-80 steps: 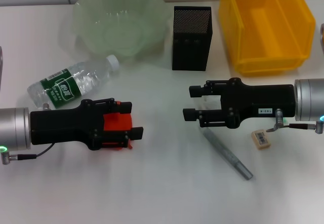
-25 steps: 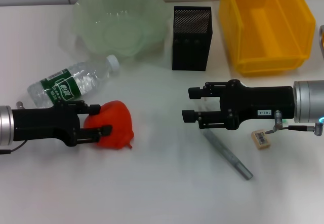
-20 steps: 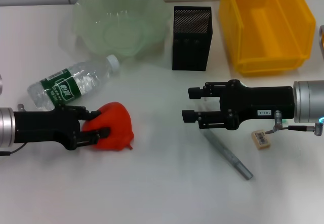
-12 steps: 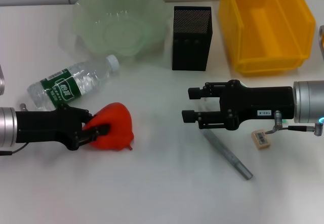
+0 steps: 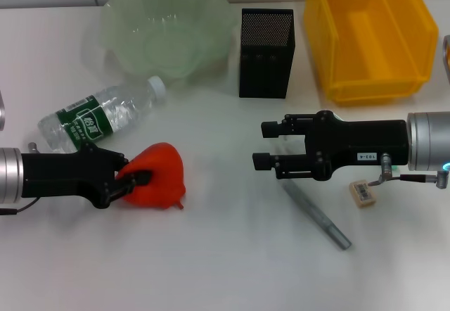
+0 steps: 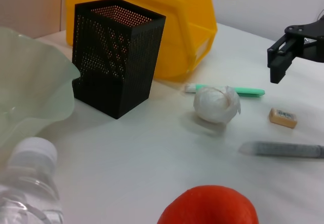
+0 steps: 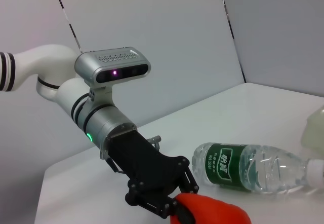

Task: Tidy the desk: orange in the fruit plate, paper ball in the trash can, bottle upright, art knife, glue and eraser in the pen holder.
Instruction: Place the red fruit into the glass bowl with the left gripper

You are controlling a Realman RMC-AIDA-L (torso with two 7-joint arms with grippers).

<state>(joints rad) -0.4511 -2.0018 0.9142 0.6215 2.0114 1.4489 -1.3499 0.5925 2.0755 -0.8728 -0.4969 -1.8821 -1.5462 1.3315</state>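
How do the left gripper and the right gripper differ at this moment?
The left gripper is shut on the orange; the right gripper is open and holds nothing. The left one is beside the lying bottle; the right one hovers above the art knife. Both are black and point inward.

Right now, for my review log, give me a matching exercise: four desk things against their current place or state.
Things:
1. orange
2. bottle
3. eraser
4. pen holder

States:
A. lying on its side near the fruit plate
B. standing upright between the plate and the yellow bin
C. held in the left pincer
D. lying on the desk beside the right arm, whose right pincer is open

Pairs: 1-C, 2-A, 3-D, 4-B
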